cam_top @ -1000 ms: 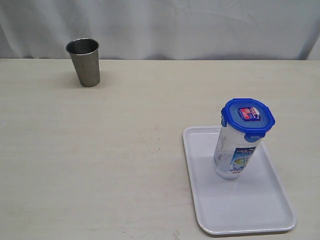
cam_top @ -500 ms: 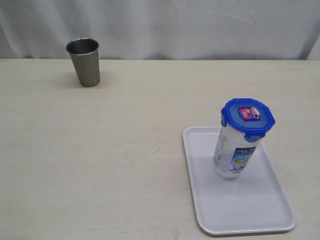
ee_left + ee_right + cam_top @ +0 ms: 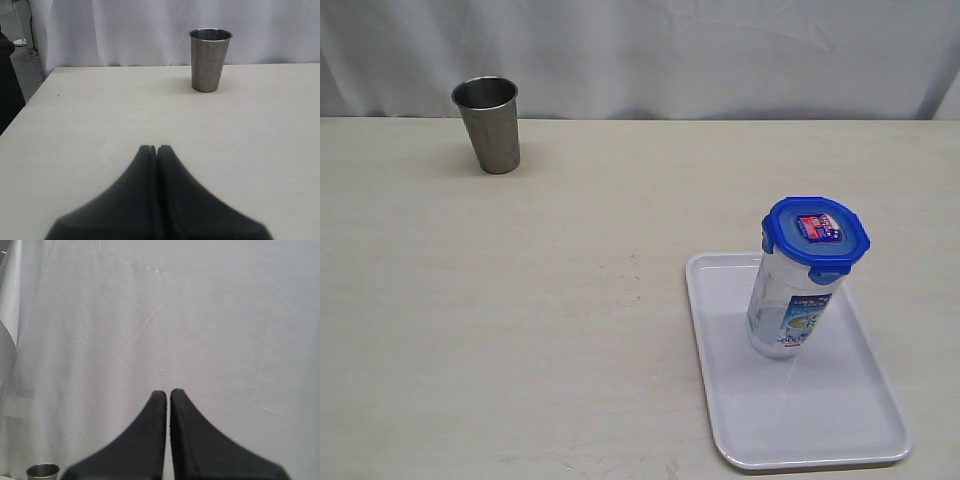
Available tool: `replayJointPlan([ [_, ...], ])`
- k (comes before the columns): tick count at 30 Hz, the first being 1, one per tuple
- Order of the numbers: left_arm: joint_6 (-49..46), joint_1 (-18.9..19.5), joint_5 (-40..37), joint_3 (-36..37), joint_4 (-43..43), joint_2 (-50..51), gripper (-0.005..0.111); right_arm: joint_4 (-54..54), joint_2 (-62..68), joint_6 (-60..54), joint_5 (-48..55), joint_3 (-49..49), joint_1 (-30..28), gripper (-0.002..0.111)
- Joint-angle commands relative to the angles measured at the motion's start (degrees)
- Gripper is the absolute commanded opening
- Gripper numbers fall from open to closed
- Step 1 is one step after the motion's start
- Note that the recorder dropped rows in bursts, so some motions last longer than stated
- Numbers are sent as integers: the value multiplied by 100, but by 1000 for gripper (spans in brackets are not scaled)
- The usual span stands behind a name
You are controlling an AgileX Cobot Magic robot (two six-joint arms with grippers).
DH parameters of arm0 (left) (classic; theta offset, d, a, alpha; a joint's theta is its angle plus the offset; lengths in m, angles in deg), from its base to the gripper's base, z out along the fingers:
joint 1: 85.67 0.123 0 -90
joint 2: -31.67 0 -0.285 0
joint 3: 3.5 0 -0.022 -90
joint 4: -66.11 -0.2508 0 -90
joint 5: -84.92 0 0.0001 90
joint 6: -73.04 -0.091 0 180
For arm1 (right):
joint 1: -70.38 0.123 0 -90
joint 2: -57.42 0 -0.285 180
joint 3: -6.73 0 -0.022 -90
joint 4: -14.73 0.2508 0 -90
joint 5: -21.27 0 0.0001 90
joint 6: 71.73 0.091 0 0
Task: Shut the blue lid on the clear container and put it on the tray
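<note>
The clear container [image 3: 788, 305] stands upright on the white tray [image 3: 840, 420] at the right front of the table, with the blue lid [image 3: 816, 235] sitting on its mouth. Neither arm shows in the exterior view. In the left wrist view my left gripper [image 3: 155, 148] is shut with nothing between its fingers, low over bare tabletop and apart from the container. In the right wrist view my right gripper [image 3: 168, 392] is shut and empty, facing the white backdrop; container, lid and tray are out of both wrist views.
A steel cup [image 3: 488, 124] stands at the far left of the table, also seen as the cup [image 3: 210, 59] ahead of the left gripper and the cup rim [image 3: 43, 471] in the right wrist view. A white curtain [image 3: 650, 55] hangs behind the table.
</note>
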Motion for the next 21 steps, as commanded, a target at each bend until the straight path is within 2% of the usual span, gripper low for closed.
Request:
replayJointPlan([
  [1, 54, 20, 26, 14, 0, -4, 0, -35, -24, 1, -39, -12, 0, 4],
  [21, 54, 20, 26, 14, 0, -4, 0, -116, -24, -17, -209, -71, 0, 4],
])
